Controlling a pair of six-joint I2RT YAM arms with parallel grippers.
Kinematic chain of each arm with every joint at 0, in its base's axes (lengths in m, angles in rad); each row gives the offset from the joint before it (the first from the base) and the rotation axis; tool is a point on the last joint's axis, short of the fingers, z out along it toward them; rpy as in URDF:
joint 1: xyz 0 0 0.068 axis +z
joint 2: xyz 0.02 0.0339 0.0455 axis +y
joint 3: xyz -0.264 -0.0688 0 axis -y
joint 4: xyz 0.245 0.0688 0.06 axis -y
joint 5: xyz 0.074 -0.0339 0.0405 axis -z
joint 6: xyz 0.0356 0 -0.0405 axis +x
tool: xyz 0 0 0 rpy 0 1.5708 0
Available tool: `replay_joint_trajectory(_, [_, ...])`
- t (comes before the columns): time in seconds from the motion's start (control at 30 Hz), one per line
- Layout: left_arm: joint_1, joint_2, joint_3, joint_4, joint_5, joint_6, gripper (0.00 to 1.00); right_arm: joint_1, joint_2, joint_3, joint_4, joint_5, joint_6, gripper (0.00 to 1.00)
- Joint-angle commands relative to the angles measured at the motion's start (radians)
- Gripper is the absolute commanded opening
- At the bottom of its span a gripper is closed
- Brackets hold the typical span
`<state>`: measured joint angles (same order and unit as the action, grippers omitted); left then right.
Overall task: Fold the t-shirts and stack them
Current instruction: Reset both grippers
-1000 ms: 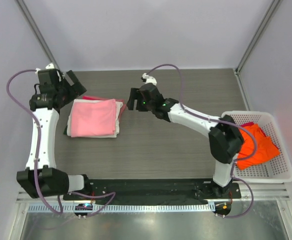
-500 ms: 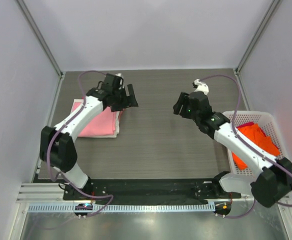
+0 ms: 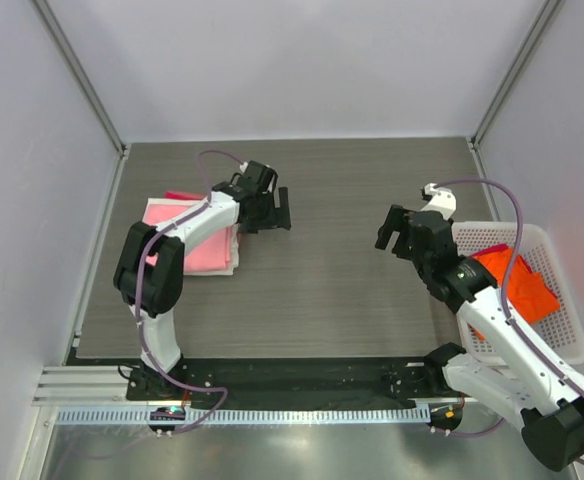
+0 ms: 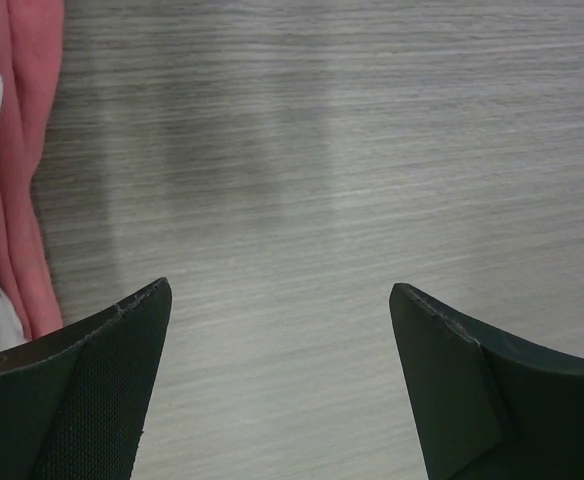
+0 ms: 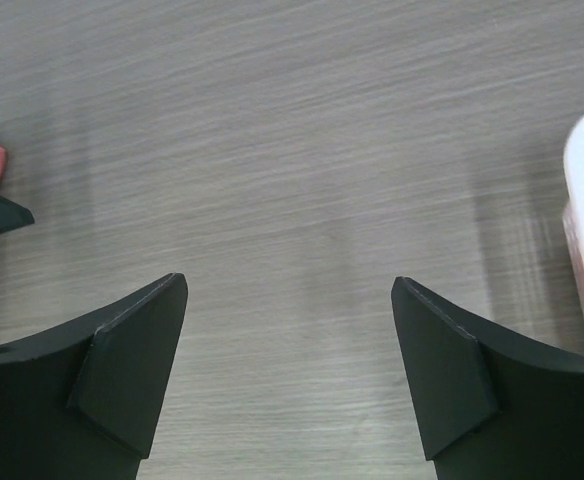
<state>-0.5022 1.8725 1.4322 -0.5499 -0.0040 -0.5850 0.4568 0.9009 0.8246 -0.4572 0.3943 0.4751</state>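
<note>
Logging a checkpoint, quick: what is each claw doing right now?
Left claw: open, holding nothing.
Right claw: open, holding nothing.

Wood-grain table (image 3: 322,280): stacked t-shirts (image 3: 210,256), basket (image 3: 570,335)

A grey wood-grain table (image 3: 342,190) is seen, enclosed on three sides by pale walls (image 3: 292,60). A white mesh basket (image 3: 562,343) is set at the table's right edge. A perforated metal rail (image 3: 302,415) is fixed along the near edge.
</note>
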Motion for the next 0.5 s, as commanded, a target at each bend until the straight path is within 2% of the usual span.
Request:
replay_joint_trajectory(0.0, [-0.010,0.019,-0.024,0.062,-0.039,0.022,0.90,0.003,-0.039,-0.028,-0.011,0.029,0.014,0.90])
replay_joint_trajectory(0.13, [-0.073,-0.105,-0.197,0.188,-0.086,0.010,0.93,0.003,-0.085,-0.068,-0.006,0.041,0.045,0.91])
replay_joint_trajectory(0.17, [-0.087,-0.169,-0.287,0.240,-0.105,0.005,0.94,0.003,-0.095,-0.082,0.009,0.046,0.051,0.92])
replay_joint_trajectory(0.3, [-0.148,-0.342,-0.500,0.363,-0.155,-0.010,0.99,0.003,-0.181,-0.207,0.087,0.037,0.059,0.95])
replay_joint_trajectory(0.4, [-0.188,-0.464,-0.637,0.424,-0.168,-0.016,1.00,0.003,-0.241,-0.301,0.149,0.060,0.076,0.96])
replay_joint_trajectory(0.47, [-0.205,-0.516,-0.676,0.442,-0.153,-0.001,1.00,0.003,-0.266,-0.346,0.188,0.083,0.086,0.96])
